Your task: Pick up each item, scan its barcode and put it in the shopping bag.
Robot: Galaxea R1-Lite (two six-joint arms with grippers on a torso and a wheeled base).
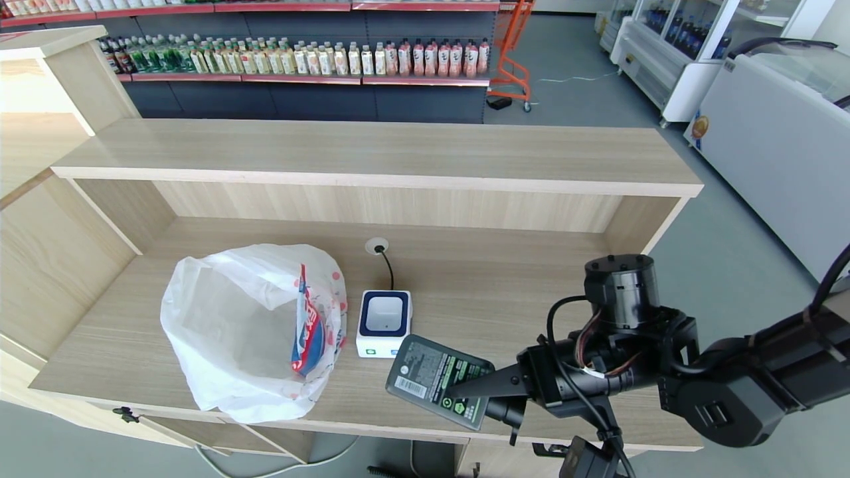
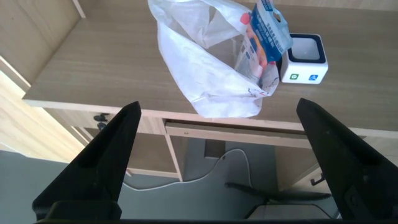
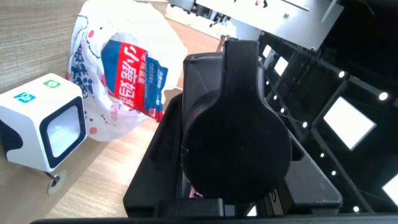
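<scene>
My right gripper (image 1: pixel 481 392) is shut on a dark flat packet (image 1: pixel 435 378) with a white barcode label, held just above the counter's front edge, in front of the scanner (image 1: pixel 384 323). In the right wrist view the packet (image 3: pixel 233 134) is a dark shape between the jaws, with the scanner (image 3: pixel 43 127) beyond. The white shopping bag (image 1: pixel 249 325) stands left of the scanner with a red, white and blue pouch (image 1: pixel 307 325) inside it. My left gripper (image 2: pixel 224 158) is open with nothing in it, out past the counter's front edge, and the bag (image 2: pixel 211 56) lies ahead of it.
A black cable (image 1: pixel 386 265) runs from the scanner to a grommet in the counter (image 1: pixel 498 292). A raised wooden ledge (image 1: pixel 372 153) backs the counter and a side panel (image 1: pixel 46 245) closes its left. Store shelves of bottles (image 1: pixel 299 58) and freezers (image 1: pixel 764 119) stand beyond.
</scene>
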